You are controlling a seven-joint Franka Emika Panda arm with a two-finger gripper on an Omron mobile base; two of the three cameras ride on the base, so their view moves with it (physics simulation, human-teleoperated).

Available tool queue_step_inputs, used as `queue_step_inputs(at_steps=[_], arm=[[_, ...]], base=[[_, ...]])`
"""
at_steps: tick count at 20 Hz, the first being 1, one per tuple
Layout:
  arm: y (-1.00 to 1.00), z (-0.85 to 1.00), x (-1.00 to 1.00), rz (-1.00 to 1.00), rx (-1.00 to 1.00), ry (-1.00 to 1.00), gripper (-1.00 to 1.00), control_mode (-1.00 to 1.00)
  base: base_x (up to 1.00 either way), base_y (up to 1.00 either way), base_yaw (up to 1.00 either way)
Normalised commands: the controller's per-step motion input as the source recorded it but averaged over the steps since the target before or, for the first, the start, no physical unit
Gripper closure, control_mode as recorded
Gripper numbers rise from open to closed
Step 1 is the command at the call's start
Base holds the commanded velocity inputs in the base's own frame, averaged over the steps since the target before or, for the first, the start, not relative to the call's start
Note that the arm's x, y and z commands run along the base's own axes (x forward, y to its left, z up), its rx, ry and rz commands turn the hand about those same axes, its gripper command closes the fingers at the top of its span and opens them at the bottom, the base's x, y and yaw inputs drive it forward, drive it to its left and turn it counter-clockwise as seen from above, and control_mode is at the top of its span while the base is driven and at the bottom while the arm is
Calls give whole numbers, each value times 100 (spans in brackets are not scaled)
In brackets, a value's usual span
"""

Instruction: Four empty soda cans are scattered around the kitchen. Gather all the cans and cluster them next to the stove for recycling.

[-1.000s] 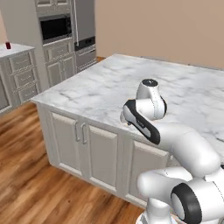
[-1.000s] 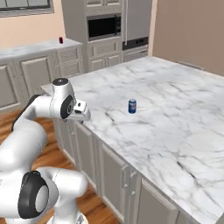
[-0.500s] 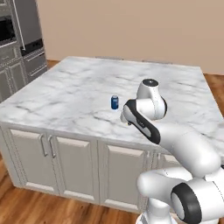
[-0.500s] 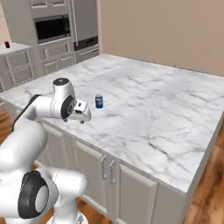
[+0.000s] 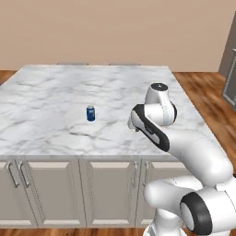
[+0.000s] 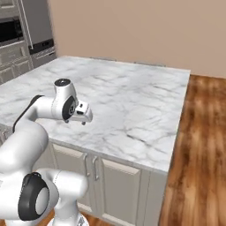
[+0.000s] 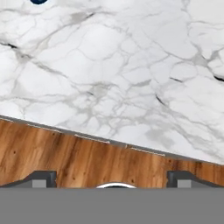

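I can read no text, label, brand or number anywhere. The blue can [image 5: 91, 114] on the marble counter [image 5: 55, 92] has a pale patch on its side, but it is too small and blurred for me to make out any lettering. The oven front [image 6: 11, 33] at the far left carries no readable marks.

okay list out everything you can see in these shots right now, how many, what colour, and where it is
soda can: one, blue with silvery top, upright on the island counter, left of the arm.
island counter: one, white marble with grey veins, centre of the room.
cabinets: grey-beige panelled doors under the counter.
floor: brown wood, around the island.
wall: peach, behind the island.
built-in oven: dark, upper left of the right base view.
gripper: one, white with fingers apart, over the counter's near edge.
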Motion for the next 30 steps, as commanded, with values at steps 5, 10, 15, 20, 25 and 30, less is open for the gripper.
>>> queue_step_inputs(at_steps=[5, 10, 15, 20, 25, 30], arm=[[0, 0, 0, 0, 0, 0, -100, 100], [0, 0, 0, 0, 0, 0, -100, 100], [0, 0, 0, 0, 0, 0, -100, 100], [0, 0, 0, 0, 0, 0, -100, 100], [0, 0, 0, 0, 0, 0, -100, 100], [0, 0, 0, 0, 0, 0, -100, 100]], base=[[9, 53, -29], [0, 76, -18], [0, 88, -11], [13, 77, -12], [51, 22, -11], [38, 0, -3]])
